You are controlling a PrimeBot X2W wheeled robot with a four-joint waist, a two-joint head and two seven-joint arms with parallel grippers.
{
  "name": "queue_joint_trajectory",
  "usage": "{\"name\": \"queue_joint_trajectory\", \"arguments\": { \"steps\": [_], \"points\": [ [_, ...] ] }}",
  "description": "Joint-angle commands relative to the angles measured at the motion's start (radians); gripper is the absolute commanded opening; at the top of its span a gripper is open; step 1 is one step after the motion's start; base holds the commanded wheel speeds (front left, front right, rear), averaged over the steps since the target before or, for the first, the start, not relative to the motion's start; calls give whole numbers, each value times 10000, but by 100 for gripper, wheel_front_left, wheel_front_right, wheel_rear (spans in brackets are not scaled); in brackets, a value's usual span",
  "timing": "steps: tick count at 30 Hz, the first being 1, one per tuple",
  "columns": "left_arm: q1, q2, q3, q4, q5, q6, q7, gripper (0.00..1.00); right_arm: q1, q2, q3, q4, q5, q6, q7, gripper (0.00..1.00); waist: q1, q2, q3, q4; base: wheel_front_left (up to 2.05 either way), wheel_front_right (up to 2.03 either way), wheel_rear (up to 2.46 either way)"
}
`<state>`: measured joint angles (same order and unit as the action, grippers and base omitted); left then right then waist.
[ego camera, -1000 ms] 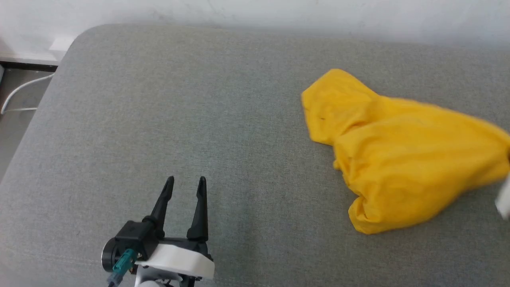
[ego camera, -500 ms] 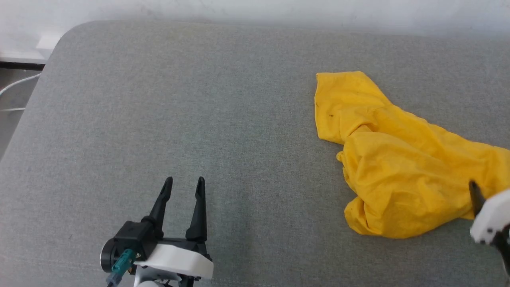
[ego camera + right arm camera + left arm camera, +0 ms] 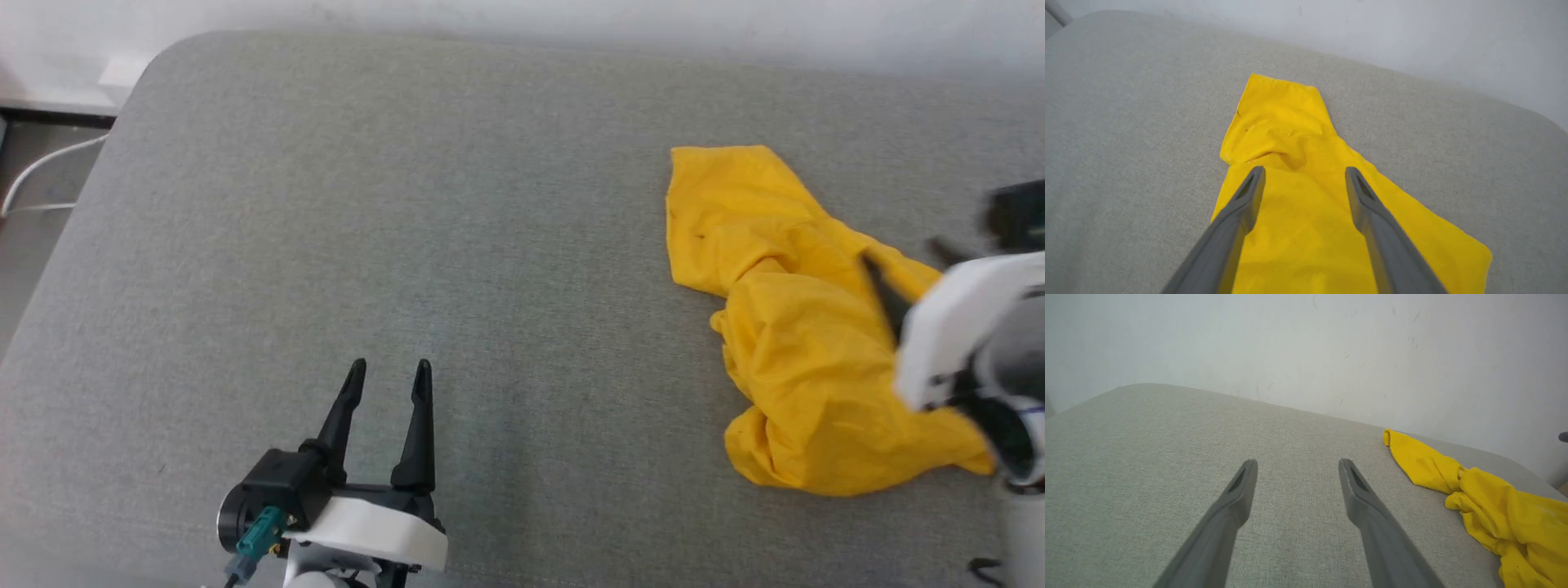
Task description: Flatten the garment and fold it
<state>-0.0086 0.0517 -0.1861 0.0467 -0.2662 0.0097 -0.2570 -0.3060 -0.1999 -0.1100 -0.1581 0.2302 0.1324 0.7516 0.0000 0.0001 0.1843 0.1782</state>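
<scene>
The right gripper (image 3: 902, 253) has just let go. A second ago the bright yellow short-sleeved cotton T-shirt (image 3: 800, 359) was drawn up and out towards the right edge of the head view, billowing. Now it lies slack in a crumpled heap on the right part of the grey woven-fabric padded surface (image 3: 408, 204). One flatter flap reaches towards the wall, and the bunched bulk sits nearer the robot.

The right gripper has come in over the cloth. In the right wrist view its jaws (image 3: 1305, 169) stand wide with nothing between them, and the yellow fabric (image 3: 1286, 118) is spread below. The left gripper (image 3: 389, 366) has not moved: its jaws are wide, it holds nothing, and it is well apart from the shirt over bare grey fabric. The left wrist view (image 3: 1298, 461) shows the shirt (image 3: 1494, 498) off to its right.

As I judge it, the shirt is laid down but not yet flattened, since folds and a rolled edge remain. No printed front is visible, so the plain side seems to face up. Spreading it out comes before any folding.

The surface is soft and cushion-like, with a rounded far-left corner, so it is hardly a tabletop. A pale, faintly scuffed wall (image 3: 571, 16) stands behind it, and a white cable (image 3: 41, 175) loops beside it on the left.
</scene>
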Motion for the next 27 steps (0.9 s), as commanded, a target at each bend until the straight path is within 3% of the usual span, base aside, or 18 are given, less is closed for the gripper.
{"name": "queue_joint_trajectory", "arguments": {
  "steps": [1, 8, 16, 17, 18, 19, 20, 21, 27],
  "points": [
    [-210, -15, -34, -19, -116, 44, -47, 100, -149, -83, 537, 230, 59, -17, 405, 100, 0, -1, 109, 195, 0, 0, 0],
    [-337, -15, -169, 46, -248, 78, -47, 100, -453, -657, 2378, 1554, 68, -17, 1999, 100, 0, -1, 270, 756, 0, 0, 0],
    [-386, -15, -314, 111, -376, 135, -47, 100, -507, -850, 2866, 3452, -758, -17, 1963, 100, 0, -1, 332, 1349, 0, 0, 0],
    [-390, -15, -331, 117, -384, 137, -47, 100, -533, -795, 2828, 3648, -850, -17, 1851, 94, 0, -1, 334, 1389, 0, 0, 0],
    [-393, -15, -339, 123, -391, 145, -47, 100, -572, -741, 2789, 3821, -953, -17, 1713, 47, 0, -1, 329, 1415, 0, 0, 0],
    [-395, -15, -343, 127, -399, 156, -47, 100, -619, -674, 2728, 3968, -1043, -17, 1543, 15, 0, -1, 315, 1435, 0, 0, 0],
    [-395, -15, -343, 127, -399, 156, -47, 100, -619, -674, 2728, 3968, -1043, -17, 1543, 15, 0, -1, 315, 1435, 0, 0, 0],
    [-373, -15, -347, 142, -412, 188, -47, 100, -719, -539, 2659, 4214, -1143, -17, 1192, 0, 0, -1, 231, 1450, 0, 0, 0],
    [-163, -15, -335, 248, -440, 239, -47, 100, -1394, 83, 2837, 4349, -581, -17, -1, 0, 0, -1, -256, 1324, 0, 0, 0]
  ]
}}
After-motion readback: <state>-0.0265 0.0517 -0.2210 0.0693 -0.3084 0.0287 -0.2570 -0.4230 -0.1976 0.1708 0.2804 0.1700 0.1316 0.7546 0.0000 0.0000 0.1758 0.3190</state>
